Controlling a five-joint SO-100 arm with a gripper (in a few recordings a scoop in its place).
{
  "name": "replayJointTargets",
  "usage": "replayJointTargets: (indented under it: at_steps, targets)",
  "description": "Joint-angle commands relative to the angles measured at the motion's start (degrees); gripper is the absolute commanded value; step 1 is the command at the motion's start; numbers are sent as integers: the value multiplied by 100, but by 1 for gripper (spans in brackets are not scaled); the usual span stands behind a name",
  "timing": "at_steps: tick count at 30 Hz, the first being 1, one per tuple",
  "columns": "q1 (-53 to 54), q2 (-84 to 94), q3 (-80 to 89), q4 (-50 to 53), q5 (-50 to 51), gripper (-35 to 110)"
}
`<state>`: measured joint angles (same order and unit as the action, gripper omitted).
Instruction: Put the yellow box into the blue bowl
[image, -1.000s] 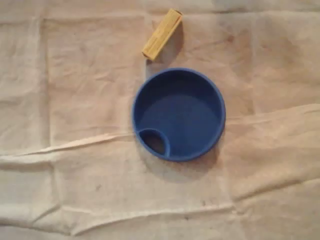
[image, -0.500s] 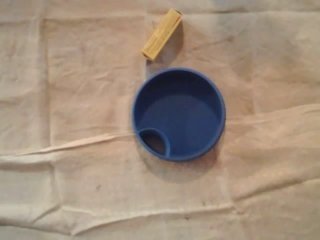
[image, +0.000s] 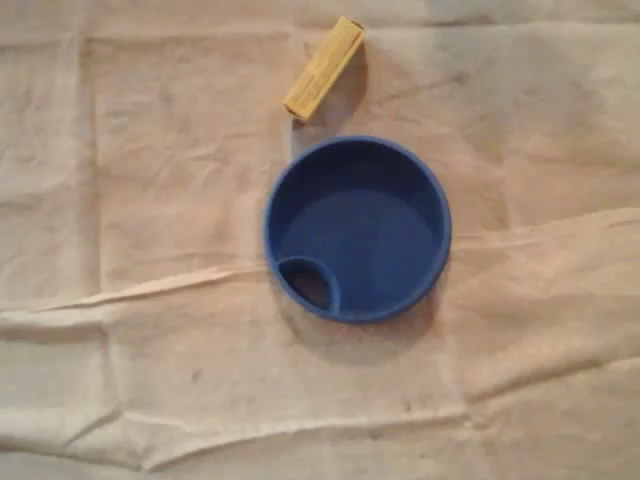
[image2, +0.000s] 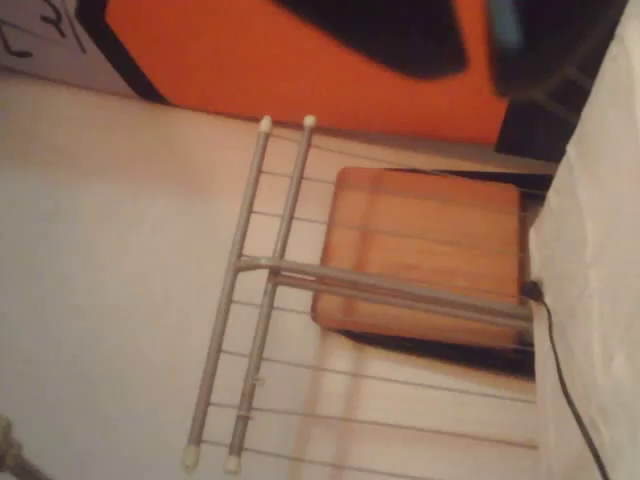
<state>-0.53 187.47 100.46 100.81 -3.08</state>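
Yellow box (image: 324, 68) just beside blue bowl (image: 370, 240)

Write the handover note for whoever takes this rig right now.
Gripper: state unconfirmed, so check it. The wrist view looks off the table at a wire rack and a wooden stool.
Yellow box: lies on the cloth, just above the blue bowl in the overhead view, apart from it.
Done: nothing; the box is not yet in the bowl.
Left: grasp the box, carry it over, release it in the bowl.
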Motion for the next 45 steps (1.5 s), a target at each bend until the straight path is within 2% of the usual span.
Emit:
replayJointTargets:
  at_steps: [1, 14, 25, 36, 40, 45]
  targets:
    - [-26, -26, -44, -9, -62, 0]
    - [-44, -255, -141, -53, -70, 0]
    - [26, -1828, -149, -1600, -53, 0]
    - [-26, -4034, -149, -1819, -70, 0]
    - [26, -5045, -158, -1819, -545, 0]
    - [114, -5915, -510, -1687, -1758, 0]
